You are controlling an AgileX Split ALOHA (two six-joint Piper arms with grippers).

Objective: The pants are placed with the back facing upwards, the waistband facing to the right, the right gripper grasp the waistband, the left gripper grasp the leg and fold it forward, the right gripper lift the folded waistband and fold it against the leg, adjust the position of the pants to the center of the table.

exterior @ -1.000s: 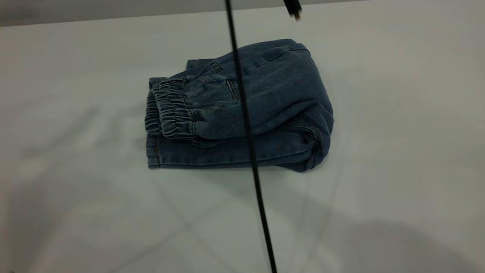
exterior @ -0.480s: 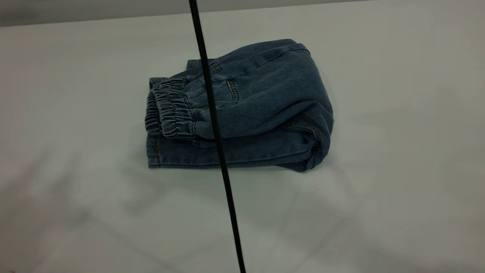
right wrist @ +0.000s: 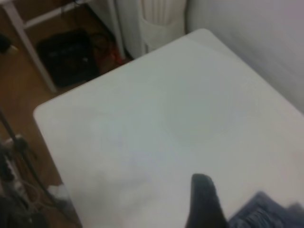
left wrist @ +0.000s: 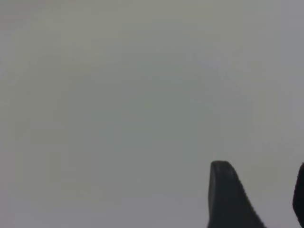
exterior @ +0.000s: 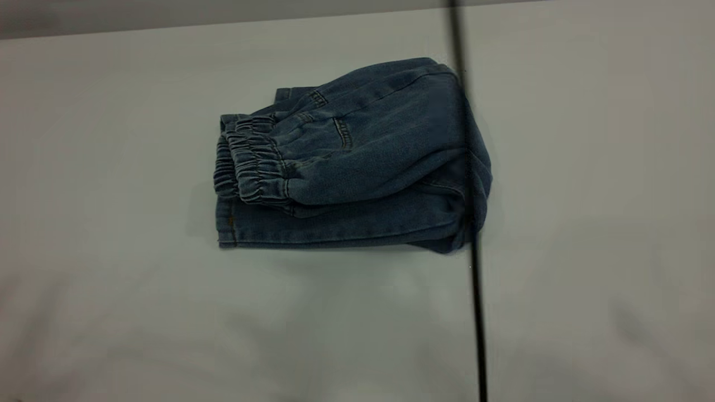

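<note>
The pants (exterior: 385, 139) lie folded in a compact denim bundle in the middle of the table (exterior: 111, 290). The ruffled waistband (exterior: 248, 167) is folded over on top and faces left. A flat leg layer (exterior: 335, 226) lies beneath it, its hem at the front left; no print shows. Neither gripper is in the exterior view. In the left wrist view my left gripper (left wrist: 261, 167) is open over bare table, holding nothing. In the right wrist view my right gripper (right wrist: 204, 204) hangs above the table beside a corner of the pants (right wrist: 266, 213).
A thin black cable (exterior: 473, 290) hangs close to the exterior camera and crosses the right end of the pants. The right wrist view shows the table's rounded corner (right wrist: 42, 111), wooden floor, a black box (right wrist: 69, 57) and a white frame leg (right wrist: 28, 45) beyond it.
The black cable has swung from the middle-left of the view to the right. A dark part at the top edge has left the view. The pants have not moved.
</note>
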